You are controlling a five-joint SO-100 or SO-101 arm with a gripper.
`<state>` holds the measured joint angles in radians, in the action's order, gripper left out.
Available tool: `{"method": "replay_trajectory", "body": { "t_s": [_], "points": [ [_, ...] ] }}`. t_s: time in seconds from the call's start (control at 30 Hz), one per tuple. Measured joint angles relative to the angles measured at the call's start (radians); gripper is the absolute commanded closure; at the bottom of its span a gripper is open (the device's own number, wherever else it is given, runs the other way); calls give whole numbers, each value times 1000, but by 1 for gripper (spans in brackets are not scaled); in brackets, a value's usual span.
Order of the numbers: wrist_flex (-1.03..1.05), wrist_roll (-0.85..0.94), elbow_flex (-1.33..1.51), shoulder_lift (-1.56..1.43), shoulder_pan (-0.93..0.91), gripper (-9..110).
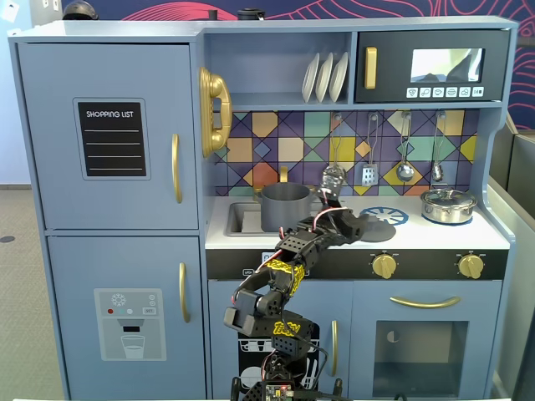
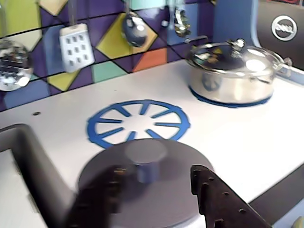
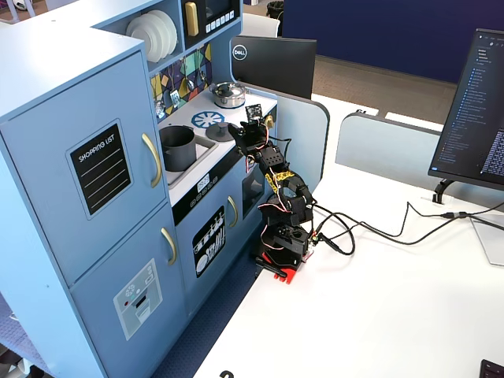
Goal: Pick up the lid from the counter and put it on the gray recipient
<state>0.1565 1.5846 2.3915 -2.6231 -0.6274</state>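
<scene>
The lid [image 2: 166, 202] is a flat dark-gray disc with a small central knob [image 2: 145, 159]. It lies on the white counter just in front of the blue burner mark [image 2: 137, 123]. My gripper [image 2: 156, 173] is open low over the lid, with one finger on each side of the knob; the left finger is blurred. The lid also shows in both fixed views [image 1: 381, 231] [image 3: 220, 135], with the gripper [image 1: 355, 224] at its left edge. The gray recipient [image 1: 284, 206] stands upright and open in the sink, left of the lid, and shows in the other fixed view too [image 3: 178, 147].
A shiny silver pot with its lid [image 2: 232, 71] stands at the right of the counter [image 2: 247, 137]. Utensils [image 2: 75, 45] hang on the tiled backsplash. The sink rim [image 2: 33, 156] is at the left. The arm's base [image 3: 279, 252] stands on the white table in front of the kitchen.
</scene>
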Motion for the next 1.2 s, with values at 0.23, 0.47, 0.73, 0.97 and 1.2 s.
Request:
{"method": "replay_trajectory", "body": {
  "t_s": [0.23,0.47,0.73,0.97,1.2],
  "points": [
    [-109,5,2,94,-29,61],
    [-328,55,20,250,-12,65],
    [-394,77,14,382,-8,67],
    [-439,77,-66,512,-8,69],
    [-451,77,-167,632,-8,69]
  ]
}}
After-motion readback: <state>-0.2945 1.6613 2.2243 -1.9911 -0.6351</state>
